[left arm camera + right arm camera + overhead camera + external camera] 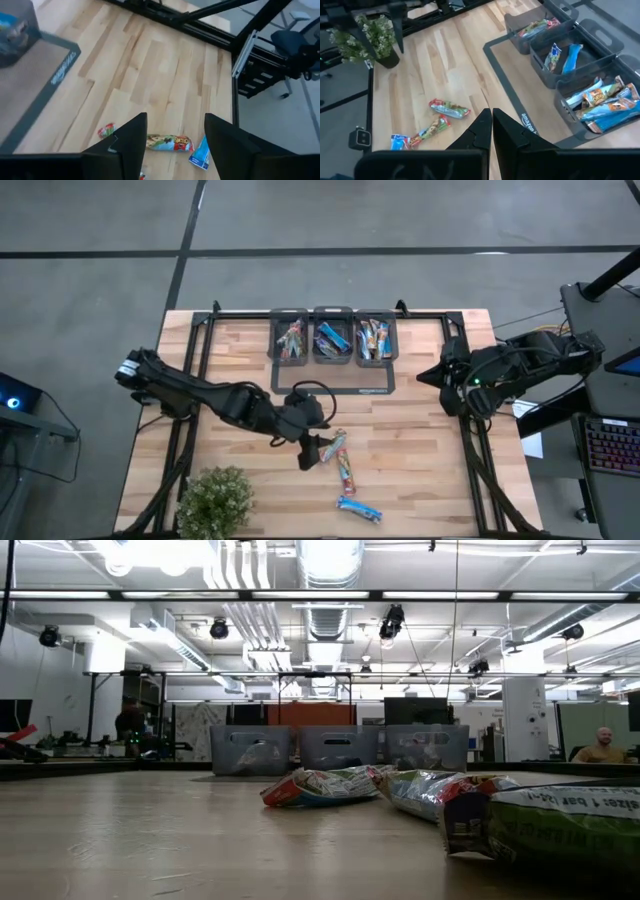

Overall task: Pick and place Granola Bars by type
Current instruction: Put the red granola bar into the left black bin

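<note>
white "amazon" wordmark along the dark border of the grey mat (527,125), the same lettering blurred on the mat edge in the left wrist view, wrapper print on the granola bars (560,815) too small to read

Nearest bar (565,825) cut off at edge, print perhaps unreadable.

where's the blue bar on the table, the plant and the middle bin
blue bar (359,509), high view, middle of its wrapper
plant (215,501), high view, centre of the leaves
middle bin (332,311), high view, far rim
</note>
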`<state>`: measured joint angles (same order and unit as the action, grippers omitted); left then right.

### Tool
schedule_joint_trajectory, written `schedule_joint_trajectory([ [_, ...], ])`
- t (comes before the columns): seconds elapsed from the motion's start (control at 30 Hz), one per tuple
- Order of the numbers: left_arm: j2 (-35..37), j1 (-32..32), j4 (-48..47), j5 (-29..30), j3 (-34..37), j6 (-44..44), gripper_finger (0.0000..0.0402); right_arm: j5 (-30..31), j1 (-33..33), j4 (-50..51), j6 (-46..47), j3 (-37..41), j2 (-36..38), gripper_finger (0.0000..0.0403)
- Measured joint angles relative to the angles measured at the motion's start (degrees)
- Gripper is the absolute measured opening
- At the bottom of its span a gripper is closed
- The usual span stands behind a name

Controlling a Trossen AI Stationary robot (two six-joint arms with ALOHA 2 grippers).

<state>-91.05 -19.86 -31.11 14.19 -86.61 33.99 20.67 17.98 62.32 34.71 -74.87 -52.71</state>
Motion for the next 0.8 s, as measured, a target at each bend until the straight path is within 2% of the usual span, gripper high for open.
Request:
schedule_joint_trajectory([
  [0.47,-11.78,2.16,-2.05,-3.15,-2.71,13.35,0.0188,0.29,0.00,-0.23,-2.33,-0.02,-1.14,0.0008],
  [0.8,-13.31,6.50,-1.93,-8.41,-4.17,12.93,0.0188,0.39,0.01,0.31,-3.04,0.00,-1.92,0.0008],
])
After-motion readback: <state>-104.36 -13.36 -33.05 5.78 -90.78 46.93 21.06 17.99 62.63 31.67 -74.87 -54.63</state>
